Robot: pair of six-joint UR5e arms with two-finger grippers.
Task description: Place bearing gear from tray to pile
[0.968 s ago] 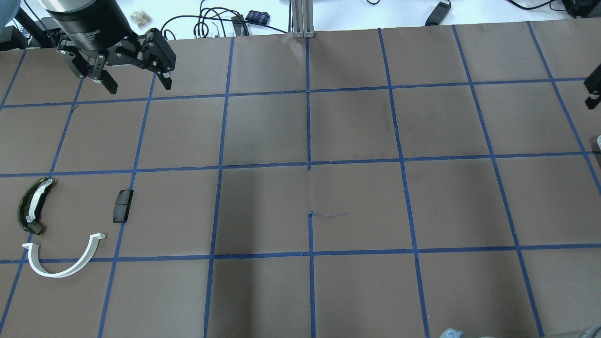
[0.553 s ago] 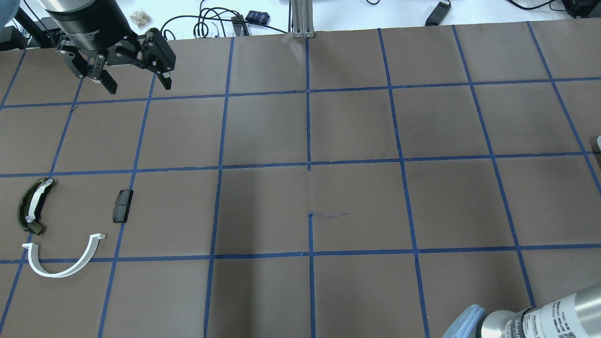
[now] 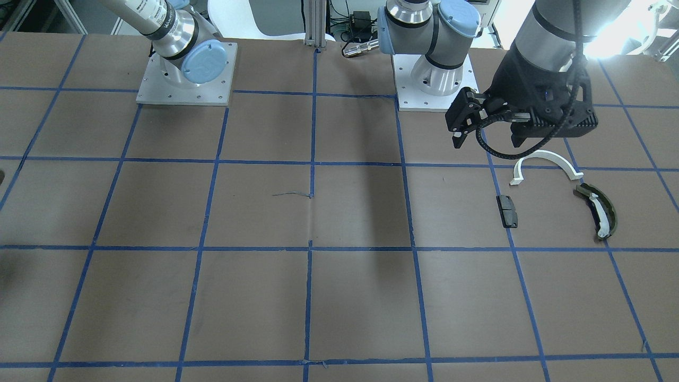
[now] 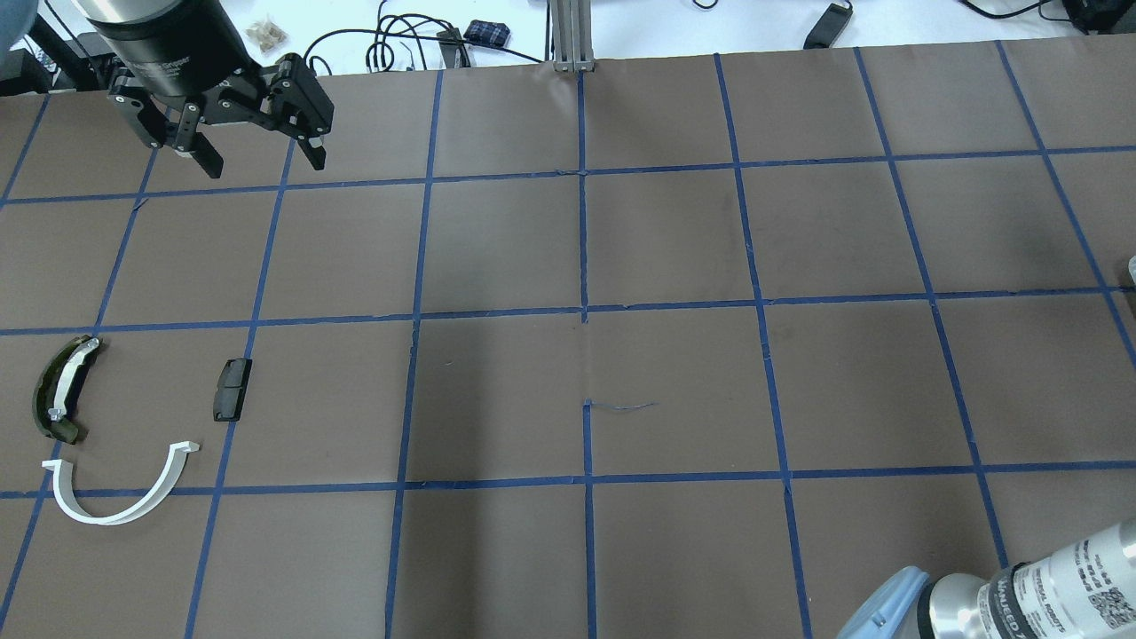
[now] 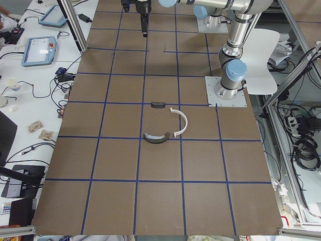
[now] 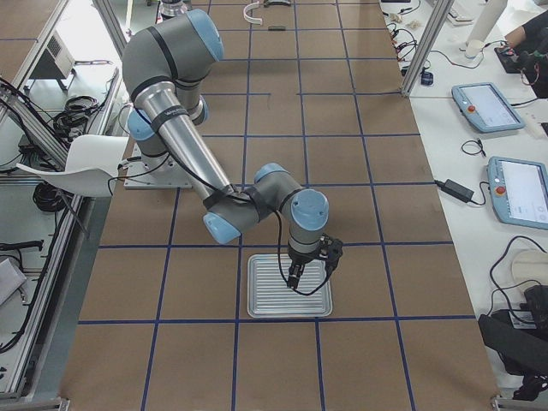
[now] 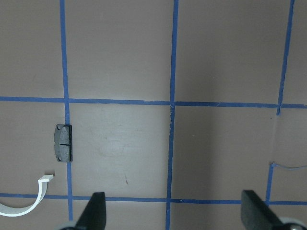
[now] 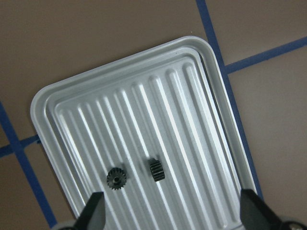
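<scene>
1. Ribbed silver metal tray (image 8: 115, 62) sits right under my right claw (image 8: 175, 213). Fingers are spread wide, nothing held.
2. My left claw (image 4: 264, 162) hangs apart too, empty.
3. The pile (image 3: 507, 211) lies below it, off to one side: white half-ring arc (image 3: 543, 154), olive-green curved piece with white strip (image 4: 53, 395), small black rectangular block (image 4: 232, 389).
4. Two small black toothed gears (image 8: 115, 179) lie in the tray just ahead of my right fingertips, apart.

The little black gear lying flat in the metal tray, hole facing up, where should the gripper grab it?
Pinch the gear across its toothed rim, coming straight down from above. It seems to lie flat on the ribbed tray, hole up, so only the rim offers opposing faces. The open right gripper hangs over the tray; mind the second gear beside it.
</scene>
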